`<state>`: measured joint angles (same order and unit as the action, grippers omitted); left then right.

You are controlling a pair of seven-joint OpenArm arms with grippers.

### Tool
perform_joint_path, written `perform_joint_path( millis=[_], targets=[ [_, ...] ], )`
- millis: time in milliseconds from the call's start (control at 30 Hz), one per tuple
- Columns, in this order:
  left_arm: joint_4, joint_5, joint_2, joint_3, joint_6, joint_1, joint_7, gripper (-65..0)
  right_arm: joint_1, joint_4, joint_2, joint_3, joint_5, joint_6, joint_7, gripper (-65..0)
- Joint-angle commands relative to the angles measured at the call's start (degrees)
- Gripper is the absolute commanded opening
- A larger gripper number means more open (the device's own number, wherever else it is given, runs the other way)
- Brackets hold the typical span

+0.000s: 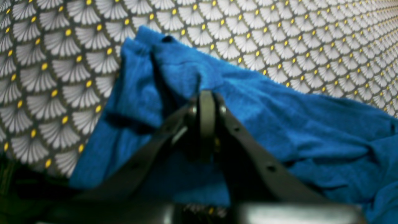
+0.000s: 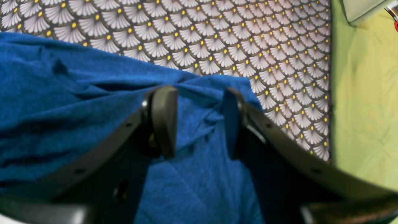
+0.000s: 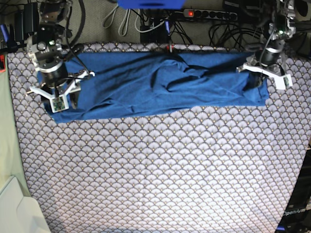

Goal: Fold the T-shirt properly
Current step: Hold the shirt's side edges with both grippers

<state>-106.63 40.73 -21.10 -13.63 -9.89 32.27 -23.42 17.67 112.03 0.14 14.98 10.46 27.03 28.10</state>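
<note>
**Base view: shirt folded to a long band, more folds to go**

The T-shirt (image 3: 160,85) lies as a wide, rumpled strip across the far edge of the patterned tablecloth (image 3: 165,165), apparently folded once lengthwise. The left gripper (image 1: 206,124) is pinched closed, seemingly on a raised fold of fabric at its end. The right gripper (image 2: 199,121) stands spread apart over the opposite end, cloth between its fingers but not clamped. By my judgement, the crosswise folds and smoothing remain.
</note>
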Motion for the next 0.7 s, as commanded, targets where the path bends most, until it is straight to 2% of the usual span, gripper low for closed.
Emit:
perform_joint_path(
  millis=[0, 233, 667],
  targets=[
    [-1.1, 0.4, -0.7, -1.4, 0.0, 0.7, 1.1, -64.5, -0.3, 1.0, 0.3, 0.1, -0.4, -0.3, -1.3, -39.5],
    [-0.7, 0.5, -0.5, -4.7, 0.0, 2.3, 0.9, -64.5, -0.3, 0.9, 0.2, 0.1, -0.4, -0.3, -1.4, -39.5],
    [-0.3, 0.4, -0.4, -4.6, 0.0, 2.3, 0.8, -64.1, -0.4, 0.8, 0.3, 0.1, -0.4, -0.2, -1.4, -39.5]
  ],
)
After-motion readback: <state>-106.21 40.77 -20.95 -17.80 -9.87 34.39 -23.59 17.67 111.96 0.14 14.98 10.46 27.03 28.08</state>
